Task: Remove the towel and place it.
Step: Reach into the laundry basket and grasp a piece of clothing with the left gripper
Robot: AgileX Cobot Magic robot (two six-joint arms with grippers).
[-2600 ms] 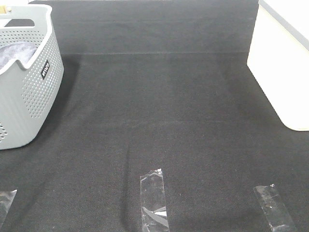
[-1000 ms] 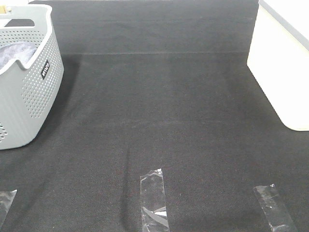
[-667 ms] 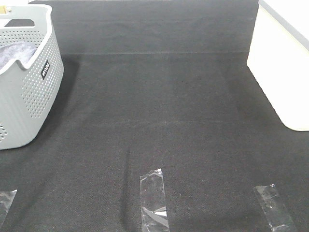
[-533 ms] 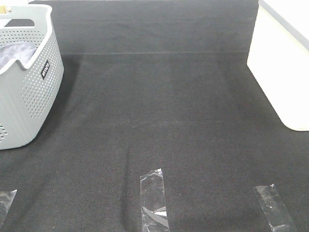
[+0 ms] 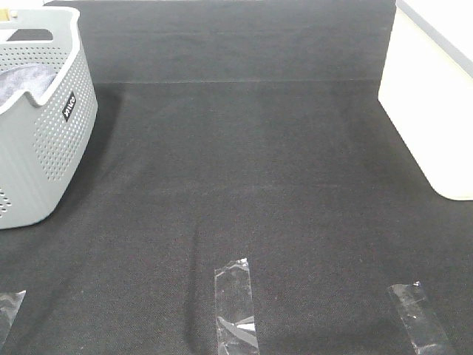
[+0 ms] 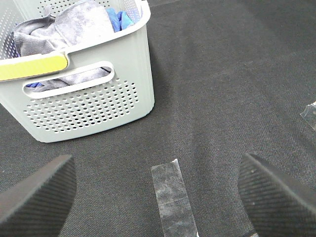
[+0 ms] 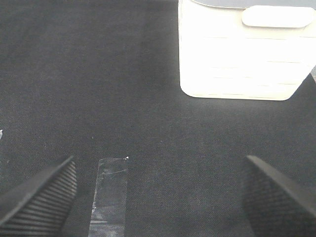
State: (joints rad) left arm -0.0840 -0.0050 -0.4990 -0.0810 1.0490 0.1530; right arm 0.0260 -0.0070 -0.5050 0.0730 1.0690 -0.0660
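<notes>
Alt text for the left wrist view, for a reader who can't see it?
A grey perforated basket on a black mat holds the crumpled greyish-purple towel and some blue cloth. The left end effector, open and empty, hangs short of the basket over a strip of clear tape.

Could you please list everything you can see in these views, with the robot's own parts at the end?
basket: one, grey and perforated, at the far left of the table.
towel: one, greyish-purple, bunched inside the basket.
blue cloth: one, bright blue, inside the basket beside the towel.
yellow strip: one, yellow, on the basket's rim above a handle slot.
white bin: one, white, at the right edge of the table.
tape strips: three, clear, along the near edge.
table cover: one, black, under everything.
left gripper: one, black, jaws open and empty, facing the basket.
right gripper: one, black, jaws open and empty, facing the white bin.
</notes>
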